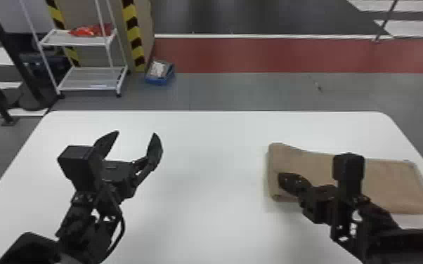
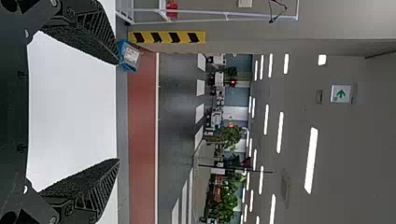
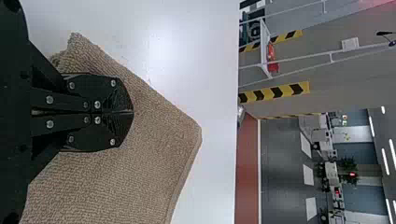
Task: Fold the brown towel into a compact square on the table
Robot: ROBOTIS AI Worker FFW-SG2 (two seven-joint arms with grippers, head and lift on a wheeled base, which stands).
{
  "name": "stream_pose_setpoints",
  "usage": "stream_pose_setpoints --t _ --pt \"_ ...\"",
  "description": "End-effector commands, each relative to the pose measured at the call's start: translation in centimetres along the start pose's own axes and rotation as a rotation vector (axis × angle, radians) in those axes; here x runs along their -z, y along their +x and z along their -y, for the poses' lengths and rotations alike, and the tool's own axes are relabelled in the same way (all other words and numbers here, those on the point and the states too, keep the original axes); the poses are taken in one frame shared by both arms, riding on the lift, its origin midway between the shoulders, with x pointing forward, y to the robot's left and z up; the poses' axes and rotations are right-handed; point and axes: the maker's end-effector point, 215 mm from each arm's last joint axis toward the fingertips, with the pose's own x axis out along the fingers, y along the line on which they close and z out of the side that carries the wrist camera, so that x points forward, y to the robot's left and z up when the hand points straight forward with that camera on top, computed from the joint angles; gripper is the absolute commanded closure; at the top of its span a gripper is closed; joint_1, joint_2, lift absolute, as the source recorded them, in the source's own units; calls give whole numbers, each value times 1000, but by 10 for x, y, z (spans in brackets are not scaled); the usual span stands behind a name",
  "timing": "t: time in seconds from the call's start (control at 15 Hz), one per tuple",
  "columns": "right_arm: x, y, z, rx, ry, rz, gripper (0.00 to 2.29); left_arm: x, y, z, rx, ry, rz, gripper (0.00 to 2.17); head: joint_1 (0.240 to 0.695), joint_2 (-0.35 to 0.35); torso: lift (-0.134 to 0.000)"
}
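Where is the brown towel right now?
In the head view, the brown towel lies on the right of the table, the right gripper over its left end.

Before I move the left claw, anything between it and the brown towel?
Nothing visible between the left claw and the brown towel. The right claw is over the towel's left end, though, and could crowd an approach.

Passage 1: above the table, between the left gripper and the brown towel. Obstacle 1: the right gripper, over the towel's left end.
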Motion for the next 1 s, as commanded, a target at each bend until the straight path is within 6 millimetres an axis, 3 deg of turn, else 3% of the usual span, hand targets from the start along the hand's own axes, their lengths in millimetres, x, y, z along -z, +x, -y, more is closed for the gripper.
stream_pose_setpoints --t 0.0,0.47,0.8,0.93 --pt "2 5 -16 -26 -3 -12 2105 1 -2 1 1 -1 -2 154 695 17 -125" --pt "-1 22 -64 -76 -36 -18 2105 0 -4 1 2 0 -1 154 695 64 -125" --pt "0 30 -110 -131 -65 -22 2105 1 -12 -10 -10 4 -3 154 695 122 -125" --pt "-7 22 -112 -133 -63 4 2105 0 -13 -11 -12 5 -1 154 695 143 -125"
